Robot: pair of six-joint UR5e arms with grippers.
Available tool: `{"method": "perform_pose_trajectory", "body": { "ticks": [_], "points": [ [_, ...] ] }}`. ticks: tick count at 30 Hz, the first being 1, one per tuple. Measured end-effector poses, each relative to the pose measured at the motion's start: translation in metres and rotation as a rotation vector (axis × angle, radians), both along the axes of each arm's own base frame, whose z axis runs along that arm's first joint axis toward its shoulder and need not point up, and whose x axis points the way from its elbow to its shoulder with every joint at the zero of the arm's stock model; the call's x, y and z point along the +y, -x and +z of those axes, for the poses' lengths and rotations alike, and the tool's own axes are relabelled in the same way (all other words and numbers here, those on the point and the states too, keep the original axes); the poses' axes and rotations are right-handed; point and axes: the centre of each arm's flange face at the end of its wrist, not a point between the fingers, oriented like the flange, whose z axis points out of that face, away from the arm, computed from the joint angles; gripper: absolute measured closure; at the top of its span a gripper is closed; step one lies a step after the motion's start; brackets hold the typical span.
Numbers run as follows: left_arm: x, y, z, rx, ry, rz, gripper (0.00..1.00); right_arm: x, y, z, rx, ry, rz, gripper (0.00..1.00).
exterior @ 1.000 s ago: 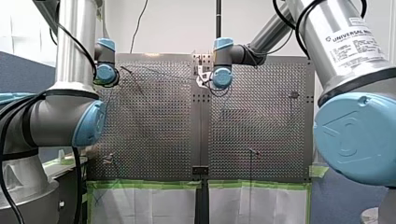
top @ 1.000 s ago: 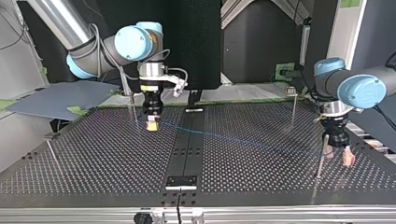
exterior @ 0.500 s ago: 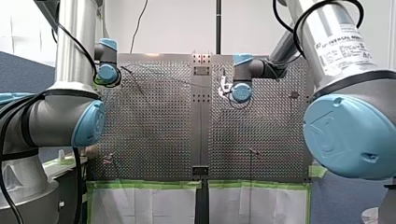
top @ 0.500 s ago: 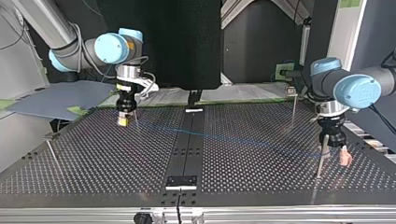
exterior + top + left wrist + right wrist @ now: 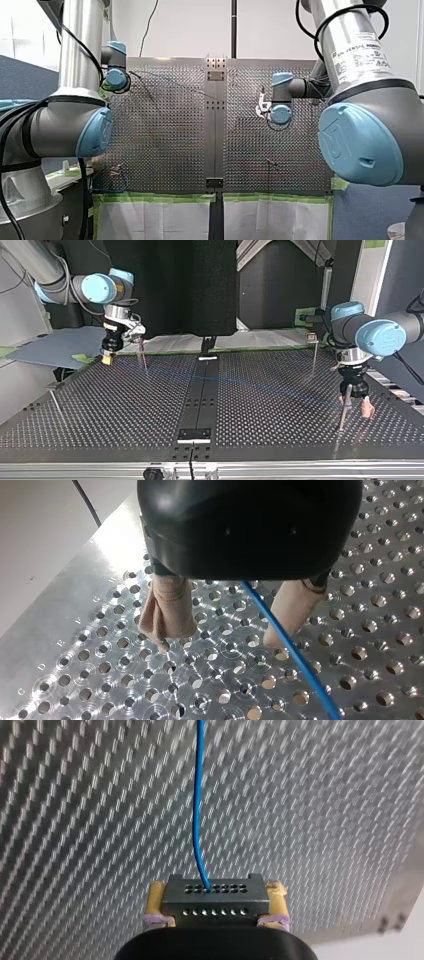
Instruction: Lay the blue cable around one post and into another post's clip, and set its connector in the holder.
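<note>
My right hand point(image 5: 216, 906) stands with its two yellowish pads point(image 5: 156, 902) pressed against the sides of a dark, block-shaped connector point(image 5: 215, 890), gripping it between them. The connector's face carries two rows of small round holes. The blue cable point(image 5: 198, 810) comes out of the upper row and runs straight ahead of the hand, over the perforated metal surface point(image 5: 90, 820). Beside the hand the surface's edge shows.

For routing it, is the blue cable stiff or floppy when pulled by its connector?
Likely floppy: the blue cable is thin and seems straight only where pulled from the connector. Probably light: my right tool holds just the connector.
</note>
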Motion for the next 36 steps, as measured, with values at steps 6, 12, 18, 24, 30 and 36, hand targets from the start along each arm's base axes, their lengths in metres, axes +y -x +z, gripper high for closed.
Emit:
{"method": "perform_pose_trajectory", "body": {
  "ticks": [6, 12, 18, 24, 30, 36],
  "points": [
    [-0.001, 0.0, 0.0, 0.0, 0.0, -0.001, 0.0, -0.006, 0.042, -0.047, 0.027, -0.045, -0.114, 1.0],
    [0.0, 0.0, 0.0, -0.001, -0.002, 0.001, 0.0, -0.004, 0.084, -0.102, 0.061, -0.106, -0.2, 1.0],
    [0.0, 0.0, 0.0, -0.002, -0.004, 0.001, 0.0, 0.005, 0.12, -0.149, 0.119, -0.166, -0.25, 1.0],
    [0.002, 0.0, 0.0, -0.002, -0.005, 0.005, 0.0, 0.028, 0.132, -0.194, 0.192, -0.226, -0.217, 1.0],
    [0.004, 0.0, 0.0, -0.002, -0.005, 0.011, 0.0, 0.06, 0.132, -0.233, 0.266, -0.277, -0.145, 1.0],
    [0.004, 0.0, 0.0, -0.002, -0.005, 0.012, 0.0, 0.084, 0.134, -0.246, 0.283, -0.282, -0.087, 1.0]
  ]
}}
